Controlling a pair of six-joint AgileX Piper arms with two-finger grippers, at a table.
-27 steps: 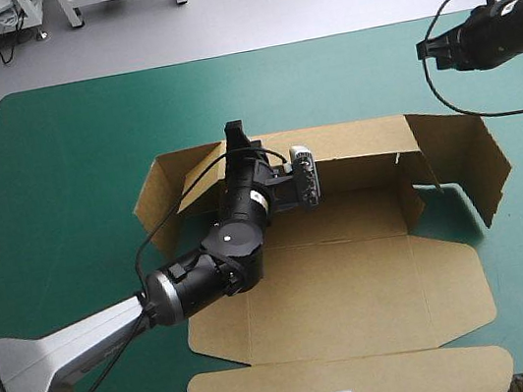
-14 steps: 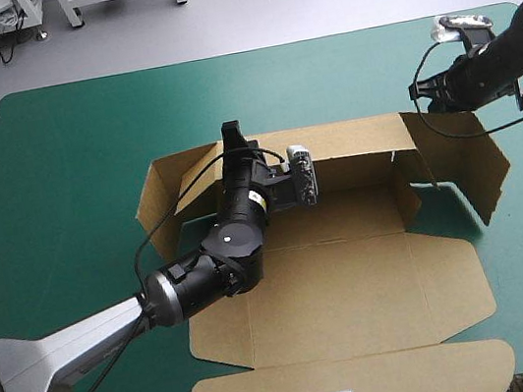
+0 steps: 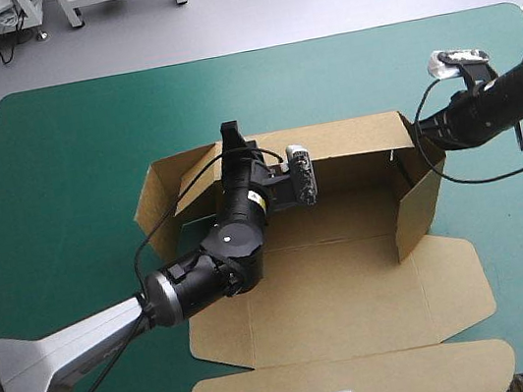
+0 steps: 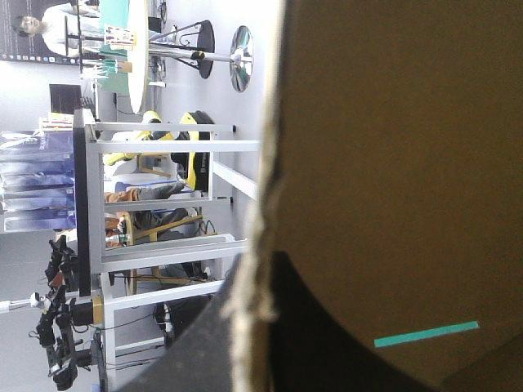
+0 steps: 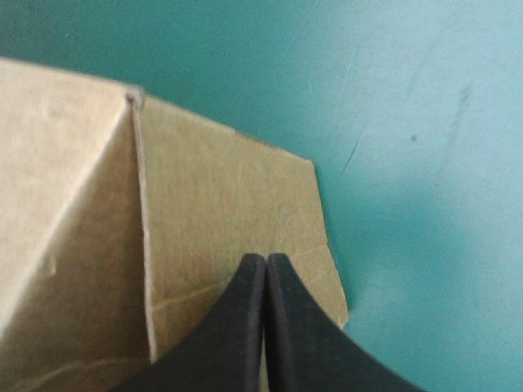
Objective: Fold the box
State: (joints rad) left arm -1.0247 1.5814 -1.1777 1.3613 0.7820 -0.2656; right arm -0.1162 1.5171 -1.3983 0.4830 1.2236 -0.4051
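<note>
The brown box (image 3: 353, 271) lies mid-table with its back wall (image 3: 353, 142) raised. My left gripper (image 3: 233, 139) is at the top edge of that wall near its left end. In the left wrist view the board (image 4: 392, 163) runs down between the black fingers, so the left gripper (image 4: 261, 273) is shut on it. My right gripper (image 3: 420, 128) is shut, its tip against the outer face of the right side flap (image 3: 415, 207), which stands upright. The right wrist view shows the pointed right gripper (image 5: 266, 260) touching the board (image 5: 221, 196), with nothing between the fingers.
The left side flap (image 3: 155, 201) leans outward at the back left. The front flap (image 3: 351, 386) lies flat, reaching the table's front edge. Bare teal-green cover (image 3: 78, 165) lies to the left, behind and to the right of the box.
My right gripper came down and leftward from the table's far right corner to the box. The right side flap swung from splayed outward to upright. The left arm held still.
</note>
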